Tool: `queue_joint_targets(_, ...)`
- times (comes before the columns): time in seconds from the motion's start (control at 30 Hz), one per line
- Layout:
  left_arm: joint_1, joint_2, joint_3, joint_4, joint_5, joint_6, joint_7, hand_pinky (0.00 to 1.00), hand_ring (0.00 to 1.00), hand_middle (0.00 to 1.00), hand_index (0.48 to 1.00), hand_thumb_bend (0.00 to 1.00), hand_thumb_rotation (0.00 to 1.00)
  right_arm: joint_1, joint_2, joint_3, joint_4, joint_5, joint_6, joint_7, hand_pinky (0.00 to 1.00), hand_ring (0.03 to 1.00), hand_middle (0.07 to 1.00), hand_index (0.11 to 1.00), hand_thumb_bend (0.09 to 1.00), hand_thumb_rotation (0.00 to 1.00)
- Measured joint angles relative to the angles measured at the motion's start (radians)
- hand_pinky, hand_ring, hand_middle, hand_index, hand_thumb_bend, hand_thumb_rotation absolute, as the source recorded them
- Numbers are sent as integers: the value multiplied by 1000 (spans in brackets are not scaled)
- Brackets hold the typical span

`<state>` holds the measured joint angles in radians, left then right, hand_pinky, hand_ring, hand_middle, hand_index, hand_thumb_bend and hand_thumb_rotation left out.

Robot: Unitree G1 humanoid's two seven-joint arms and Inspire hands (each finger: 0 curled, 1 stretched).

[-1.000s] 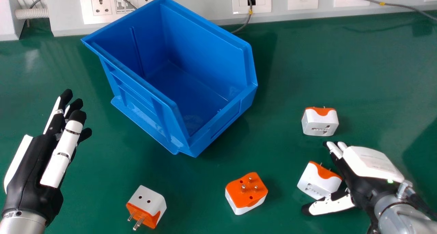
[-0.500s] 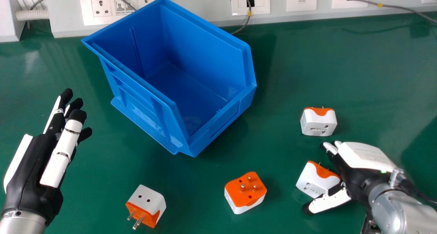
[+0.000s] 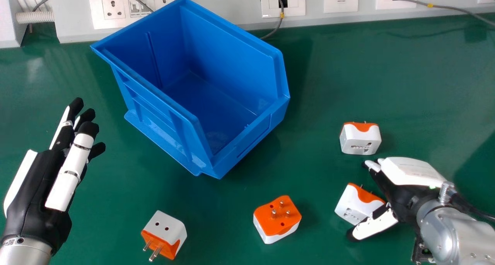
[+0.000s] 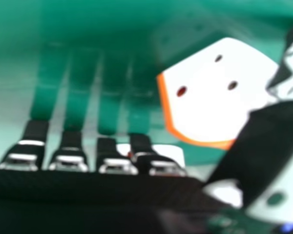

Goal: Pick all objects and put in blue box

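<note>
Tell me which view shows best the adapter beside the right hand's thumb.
The head view: it shows the adapter's white body and orange end, though the right hand partly covers it. The right hand view shows closer its holed white face and orange edge.

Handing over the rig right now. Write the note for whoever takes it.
Left hand: open, holding nothing.
Right hand: open, an adapter between thumb and fingers, not gripped.
Other adapters on the green table: one beyond the right hand, one mid-table, pins up, one nearer the left hand.
Done: none seen in the blue box.
Left: box all four.
</note>
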<state>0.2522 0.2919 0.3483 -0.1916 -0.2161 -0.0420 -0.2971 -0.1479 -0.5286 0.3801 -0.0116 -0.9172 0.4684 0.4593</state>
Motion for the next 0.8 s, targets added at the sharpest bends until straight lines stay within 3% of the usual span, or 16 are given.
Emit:
queue_joint_targets(0.3,0,0,0,-1,0,4,-1,908,963,983,1000,426,865,-21,-7,25,-32,-25,41,61,853,922,957,915,543,356)
queue_joint_targets(0.8,-1,0,0,-25,0,40,0,907,963,983,1000,430,864,33,-22,32,-139,-48,78,100,842,908,949,907,566,404)
